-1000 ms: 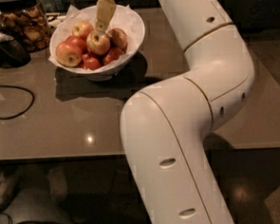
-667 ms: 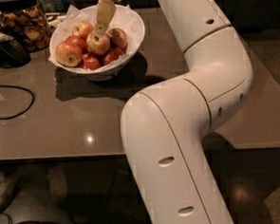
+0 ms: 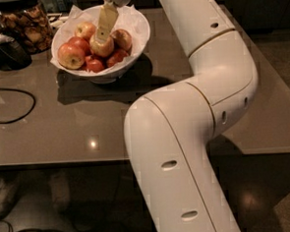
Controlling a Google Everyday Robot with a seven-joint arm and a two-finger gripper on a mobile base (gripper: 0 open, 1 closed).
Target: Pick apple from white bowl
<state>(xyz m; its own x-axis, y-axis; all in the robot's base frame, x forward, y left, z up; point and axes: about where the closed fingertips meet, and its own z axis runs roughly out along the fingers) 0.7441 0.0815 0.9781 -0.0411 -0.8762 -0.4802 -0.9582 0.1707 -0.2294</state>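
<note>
The white bowl (image 3: 139,39) stands at the back of the table, lined with crumpled white paper and holding several apples. The apple (image 3: 106,48), golden-yellow with a red blush, sits in the middle of the pile. My gripper (image 3: 102,38) reaches down from the top edge into the bowl, its tan tip resting right on top of this apple. Another yellow-red apple (image 3: 71,55) lies at the bowl's left, one (image 3: 85,30) at the back and one (image 3: 123,39) at the right. Smaller all-red apples (image 3: 95,65) lie at the front.
A glass jar of brown snacks (image 3: 25,24) stands left of the bowl, next to a dark object (image 3: 5,50). A black cable (image 3: 11,104) loops on the table's left. My white arm (image 3: 194,110) fills the right half of the view.
</note>
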